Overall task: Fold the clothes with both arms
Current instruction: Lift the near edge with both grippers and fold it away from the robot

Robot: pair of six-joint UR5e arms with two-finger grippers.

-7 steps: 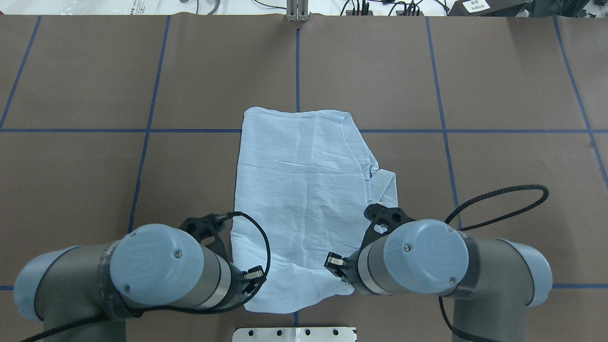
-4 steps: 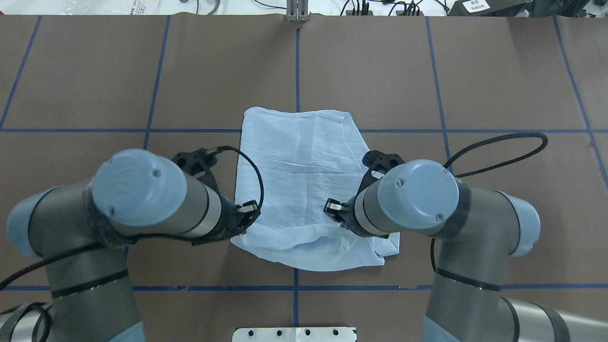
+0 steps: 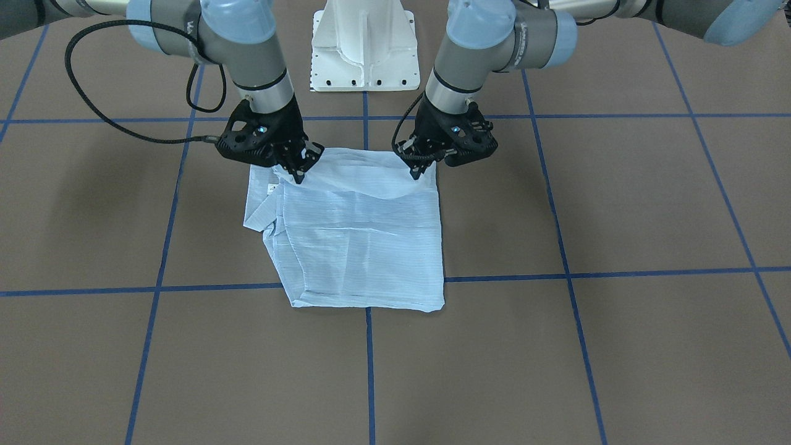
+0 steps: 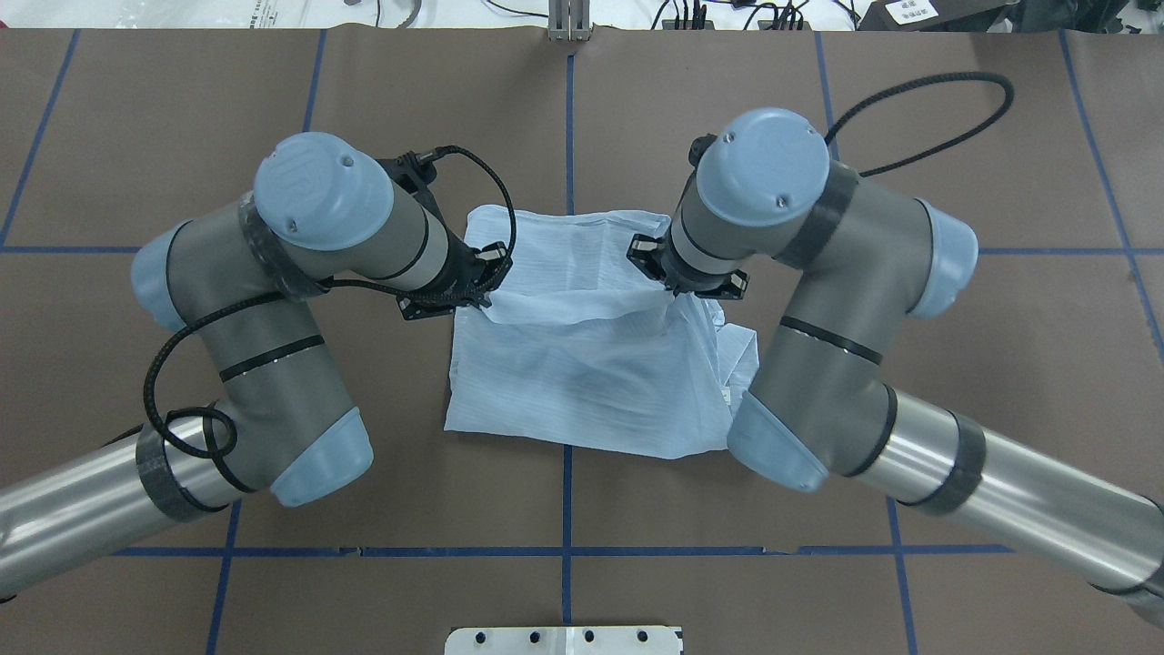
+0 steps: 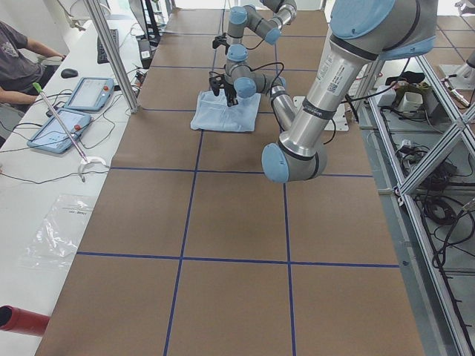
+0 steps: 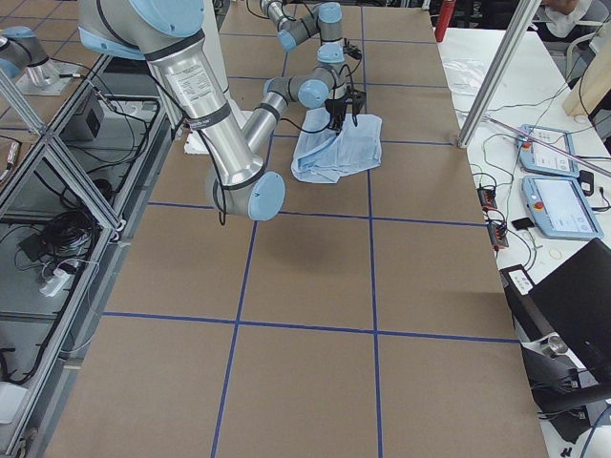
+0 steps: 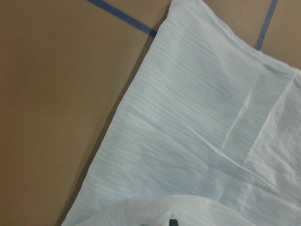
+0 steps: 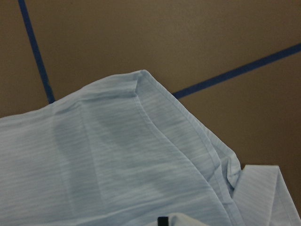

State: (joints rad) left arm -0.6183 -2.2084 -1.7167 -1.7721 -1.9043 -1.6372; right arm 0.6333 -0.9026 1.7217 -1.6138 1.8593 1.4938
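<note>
The light-blue shirt (image 4: 582,382) lies partly folded at the middle of the brown table (image 4: 955,164). My left gripper (image 4: 485,296) is shut on one corner of its lifted edge, and my right gripper (image 4: 673,289) is shut on the other corner. The held edge hangs slack between them, above the far half of the shirt. In the front-facing view the left gripper (image 3: 415,173) is on the right, the right gripper (image 3: 298,176) on the left, and the shirt (image 3: 364,247) spreads below them. Both wrist views look down on flat shirt cloth (image 7: 197,132) (image 8: 117,165).
The white pedestal base (image 3: 364,49) stands at the table's near edge between the arms. Blue tape lines (image 4: 568,118) grid the table. Black cables (image 4: 918,86) loop off both wrists. A side bench with tablets (image 5: 70,111) and a seated person (image 5: 18,55) runs along the far side.
Both arms have swept away from the base toward the far side, carrying the shirt's near edge up and over the rest. The near fold line has moved farther from the base.
</note>
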